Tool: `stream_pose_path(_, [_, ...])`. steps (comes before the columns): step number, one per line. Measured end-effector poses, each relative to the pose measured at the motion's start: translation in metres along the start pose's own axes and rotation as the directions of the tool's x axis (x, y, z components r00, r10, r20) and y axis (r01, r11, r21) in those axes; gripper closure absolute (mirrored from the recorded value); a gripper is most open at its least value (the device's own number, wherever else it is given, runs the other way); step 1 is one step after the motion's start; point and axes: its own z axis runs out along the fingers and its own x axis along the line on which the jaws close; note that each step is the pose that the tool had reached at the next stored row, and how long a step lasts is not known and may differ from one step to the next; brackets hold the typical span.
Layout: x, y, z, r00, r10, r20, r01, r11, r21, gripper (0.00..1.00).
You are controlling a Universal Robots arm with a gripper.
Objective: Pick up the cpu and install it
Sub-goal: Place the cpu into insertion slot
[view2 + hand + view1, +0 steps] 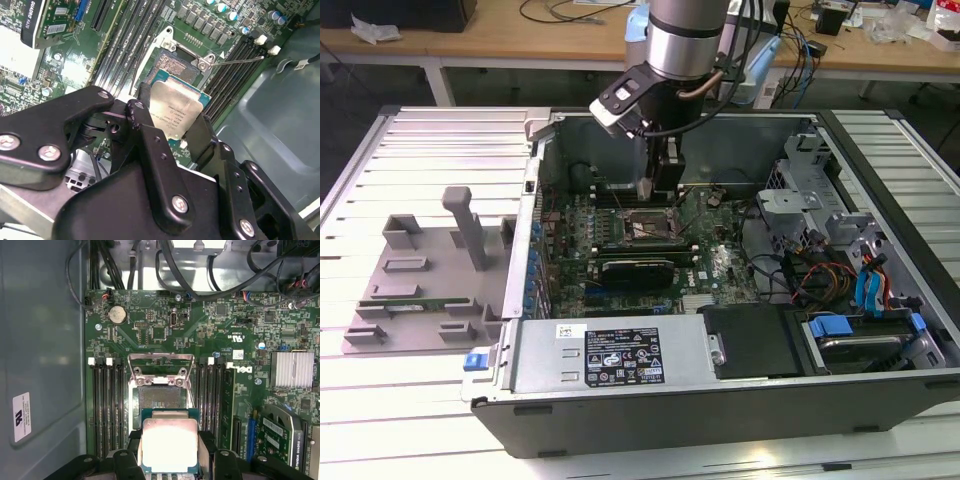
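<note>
My gripper is shut on the cpu, a flat square chip with a shiny silver top and a thin green rim, pinched by two opposite edges. In the first wrist view the cpu sits between the black fingers just short of the open socket, whose metal load plate stands raised. The socket shows bare contacts and its lever is swung out. In the exterior view the gripper hangs inside the computer case, a little above the socket.
Memory slots flank the socket on both sides. A graphics card lies just in front of it, and cables and a drive cage fill the exterior view's right. A grey fixture stands outside the case at the exterior view's left.
</note>
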Motion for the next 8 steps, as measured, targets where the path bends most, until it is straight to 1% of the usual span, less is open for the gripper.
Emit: stream_pose_path(8, [0.0,0.0004,0.0077,1.0,0.0,0.0001,0.0,1.0,0.0,0.47])
